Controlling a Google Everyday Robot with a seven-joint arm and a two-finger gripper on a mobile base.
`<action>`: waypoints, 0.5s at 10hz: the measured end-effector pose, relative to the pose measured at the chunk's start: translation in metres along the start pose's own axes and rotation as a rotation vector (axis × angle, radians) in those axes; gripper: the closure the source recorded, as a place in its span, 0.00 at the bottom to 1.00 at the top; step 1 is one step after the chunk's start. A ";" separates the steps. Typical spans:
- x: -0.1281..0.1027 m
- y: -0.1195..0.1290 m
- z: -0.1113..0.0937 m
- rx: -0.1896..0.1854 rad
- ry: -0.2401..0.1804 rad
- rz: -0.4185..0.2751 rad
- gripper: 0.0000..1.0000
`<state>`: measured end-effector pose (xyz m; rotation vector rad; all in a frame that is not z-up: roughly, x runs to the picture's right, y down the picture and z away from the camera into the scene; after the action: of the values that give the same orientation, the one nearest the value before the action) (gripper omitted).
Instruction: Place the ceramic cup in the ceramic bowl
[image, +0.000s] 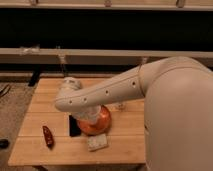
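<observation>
The orange-red ceramic bowl (101, 123) sits near the middle of the wooden table (40, 100), its left and back parts covered by my arm. My white arm reaches in from the right, and its end bends down over the bowl. My gripper (86, 116) is under that end, over the bowl's left part, mostly hidden. A pale grey shape shows there, but I cannot tell whether it is the ceramic cup or part of the wrist. No cup shows elsewhere on the table.
A dark upright block (74, 125) stands against the bowl's left side. A red chili-like item (47, 136) lies front left. A pale square pad (97, 142) lies in front of the bowl. A small pale thing (120, 106) stands behind the bowl. A rail (100, 53) runs behind the table.
</observation>
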<state>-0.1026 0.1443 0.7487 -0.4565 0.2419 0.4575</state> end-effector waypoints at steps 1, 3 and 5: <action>-0.002 -0.001 0.002 0.001 0.004 0.005 0.20; -0.006 -0.004 0.005 0.012 0.008 0.014 0.20; -0.010 -0.010 0.002 0.033 0.001 0.023 0.20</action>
<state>-0.1062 0.1336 0.7569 -0.4222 0.2551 0.4750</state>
